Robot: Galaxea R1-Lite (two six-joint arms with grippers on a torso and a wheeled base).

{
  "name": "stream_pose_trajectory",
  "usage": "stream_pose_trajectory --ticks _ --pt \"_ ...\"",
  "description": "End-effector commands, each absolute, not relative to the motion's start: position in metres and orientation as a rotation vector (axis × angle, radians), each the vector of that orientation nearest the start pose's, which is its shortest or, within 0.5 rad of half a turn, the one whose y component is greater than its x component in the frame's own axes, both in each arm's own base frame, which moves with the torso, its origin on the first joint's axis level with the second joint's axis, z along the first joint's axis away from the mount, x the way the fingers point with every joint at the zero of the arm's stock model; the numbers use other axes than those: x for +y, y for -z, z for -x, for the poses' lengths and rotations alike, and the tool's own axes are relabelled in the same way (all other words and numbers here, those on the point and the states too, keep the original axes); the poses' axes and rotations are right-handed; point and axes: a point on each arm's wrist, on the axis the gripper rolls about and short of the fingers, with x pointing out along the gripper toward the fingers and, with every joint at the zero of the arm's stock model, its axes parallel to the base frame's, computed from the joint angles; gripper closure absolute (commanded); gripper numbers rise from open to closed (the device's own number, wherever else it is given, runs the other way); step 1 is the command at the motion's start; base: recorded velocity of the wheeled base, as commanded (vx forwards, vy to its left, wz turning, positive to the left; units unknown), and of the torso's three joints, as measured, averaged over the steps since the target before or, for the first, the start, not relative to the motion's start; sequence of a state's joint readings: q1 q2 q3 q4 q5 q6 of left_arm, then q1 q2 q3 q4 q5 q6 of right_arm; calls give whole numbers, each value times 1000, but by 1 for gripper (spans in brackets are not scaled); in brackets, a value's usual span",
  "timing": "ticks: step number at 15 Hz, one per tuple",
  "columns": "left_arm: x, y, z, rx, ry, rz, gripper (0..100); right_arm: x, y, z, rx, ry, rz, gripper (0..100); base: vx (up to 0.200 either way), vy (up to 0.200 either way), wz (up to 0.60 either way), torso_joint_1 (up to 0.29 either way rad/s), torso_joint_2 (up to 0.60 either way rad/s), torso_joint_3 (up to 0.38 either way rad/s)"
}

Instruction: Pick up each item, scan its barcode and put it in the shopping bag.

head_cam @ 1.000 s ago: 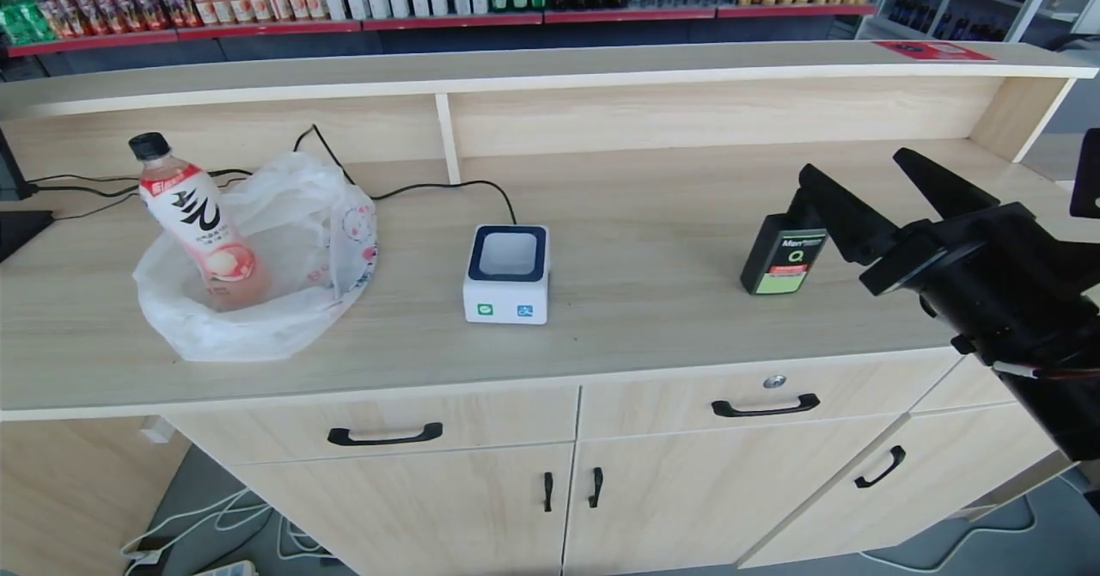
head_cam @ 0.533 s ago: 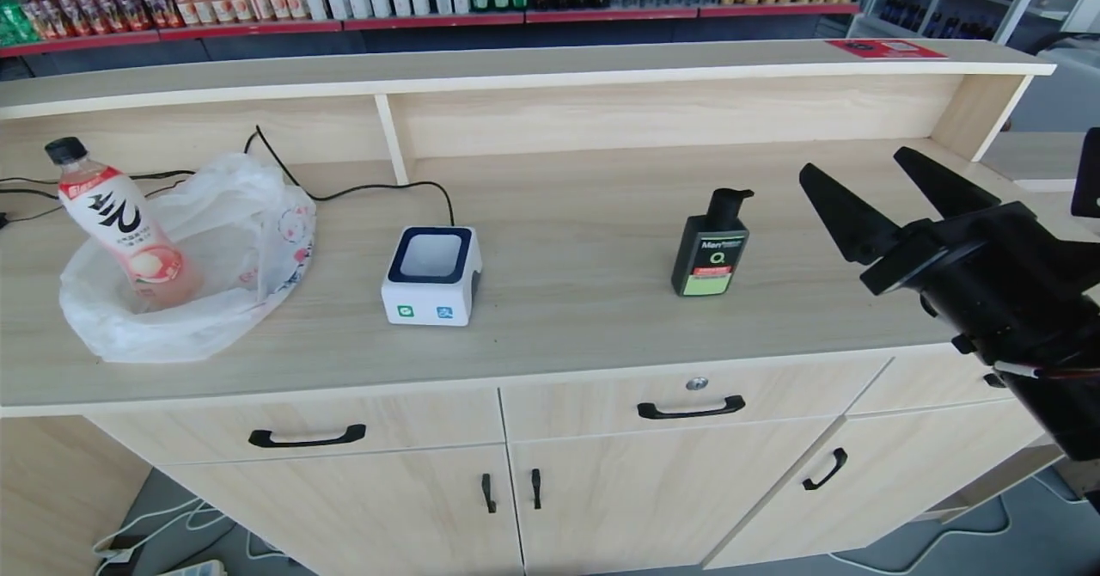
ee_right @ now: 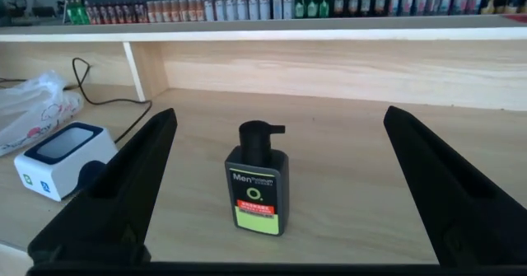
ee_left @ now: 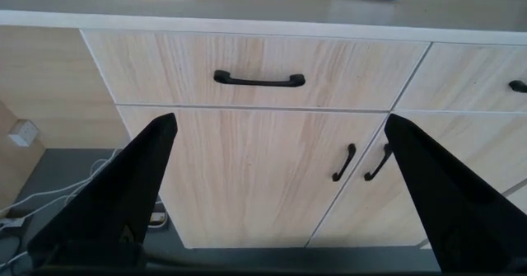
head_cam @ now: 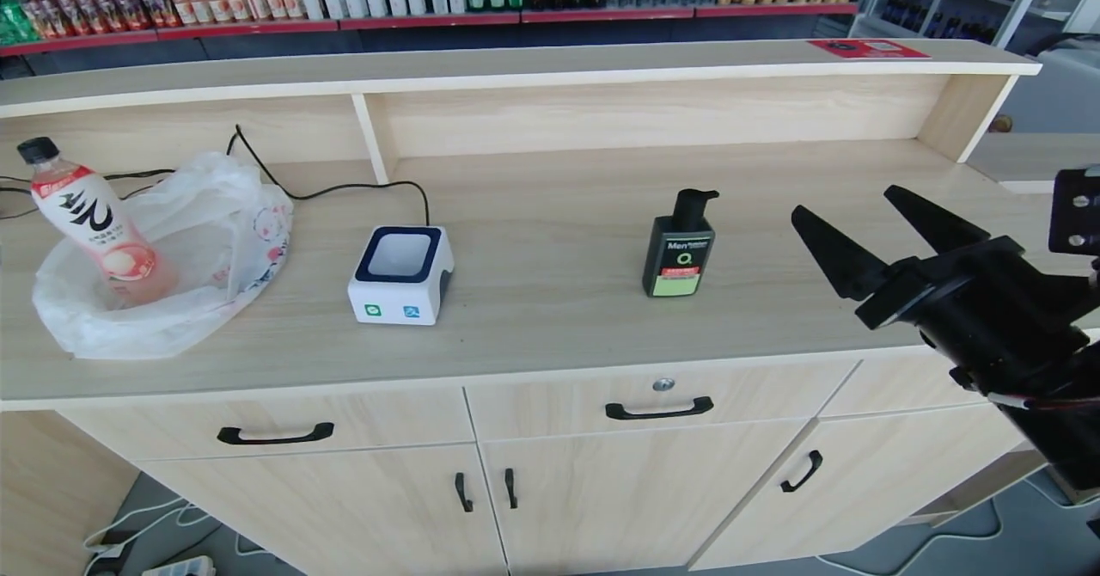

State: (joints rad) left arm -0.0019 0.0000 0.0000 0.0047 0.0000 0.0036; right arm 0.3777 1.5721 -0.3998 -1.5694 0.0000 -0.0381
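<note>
Head view: pump bottle (head_cam: pixel 679 245) stands upright on the counter (head_cam: pixel 550 335), about 9 o'clock from the right gripper (head_cam: pixel 842 200) and well apart. Its jaws are spread wide, nothing in them. Right arm's clearly nearer, so I'd guess it makes the grab.

The whole view shifted rightward, and the right hand (head_cam: pixel 842 199) dipped slightly.

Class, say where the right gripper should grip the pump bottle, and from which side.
Best grip the pump bottle by its body, below the pump head, coming level from the front of the counter: it stands upright with clear sides, and the open right gripper faces it.
</note>
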Motion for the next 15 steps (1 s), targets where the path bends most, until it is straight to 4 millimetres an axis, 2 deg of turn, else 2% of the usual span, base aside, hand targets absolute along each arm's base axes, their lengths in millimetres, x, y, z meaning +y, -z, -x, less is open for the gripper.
stream_pose_trajectory --ticks 1,5,7,10,12,14,15 --pt "0 -75 23 5 2 -3 0 85 -199 -217 -360 -365 -28 0 0 0 0 0 0 0" --pt "0 -75 23 5 0 -2 0 88 -187 -221 -311 -367 -14 0 0 -200 0 1 -2 5" --pt "0 -75 23 5 2 -3 0 87 -176 -219 -263 -369 -3 0 0 0 0 0 0 0" --pt "0 -75 23 5 2 -3 0 91 -170 -224 -241 -379 1 0 0 0 0 0 0 0" --pt "0 -75 23 5 2 -3 0 98 -164 -228 -218 -402 2 0 0 0 0 0 0 0" --pt "0 -75 23 5 2 -3 0 122 -158 -233 -201 -477 0 0 0 0 0 0 0 0" --pt "0 -75 23 5 2 -3 0 127 -153 -237 -187 -485 2 0 0 0 0 0 0 0"
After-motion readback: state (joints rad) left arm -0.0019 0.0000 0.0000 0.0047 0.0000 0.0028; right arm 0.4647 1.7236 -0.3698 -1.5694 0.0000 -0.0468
